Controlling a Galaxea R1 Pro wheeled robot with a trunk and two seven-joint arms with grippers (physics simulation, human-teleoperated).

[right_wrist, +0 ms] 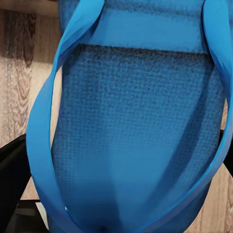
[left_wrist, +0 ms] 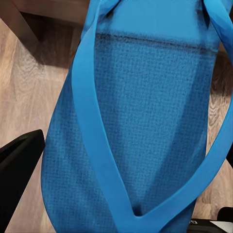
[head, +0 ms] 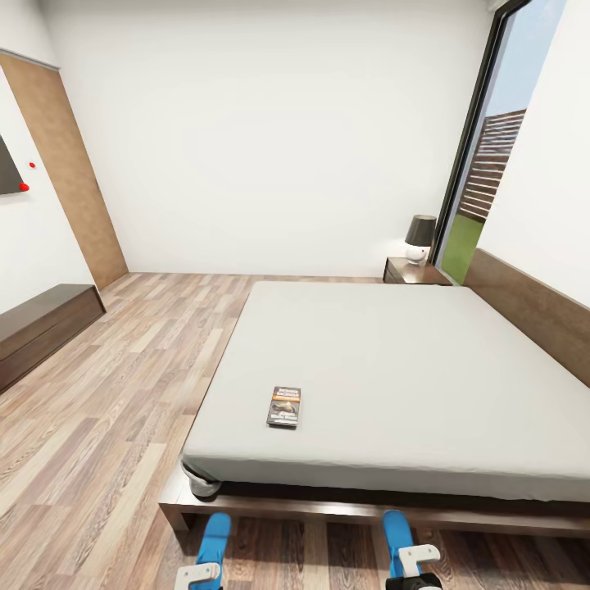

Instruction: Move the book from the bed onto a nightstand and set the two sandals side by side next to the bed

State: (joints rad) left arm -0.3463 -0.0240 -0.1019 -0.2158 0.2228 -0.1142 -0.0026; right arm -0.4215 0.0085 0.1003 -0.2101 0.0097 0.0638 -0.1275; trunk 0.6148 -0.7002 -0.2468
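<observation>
As both arms hang low at the frame's bottom edge:
Left sandal (head: 214,537): in left gripper (head: 199,576), grip unclear.
Right sandal (head: 397,541): in right gripper (head: 414,574), grip unclear.
Axes: parallel, toward bed (head: 393,369).
Book (head: 284,406): lower-left mattress, nearer left arm.

Both arms reach forward low at the head view's 6 o'clock edge. The left gripper (head: 199,576) sits toward 7 o'clock, jaws closed on a blue sandal (head: 215,537); the right gripper (head: 416,574) toward 5 o'clock clamps the other sandal (head: 396,533).
</observation>
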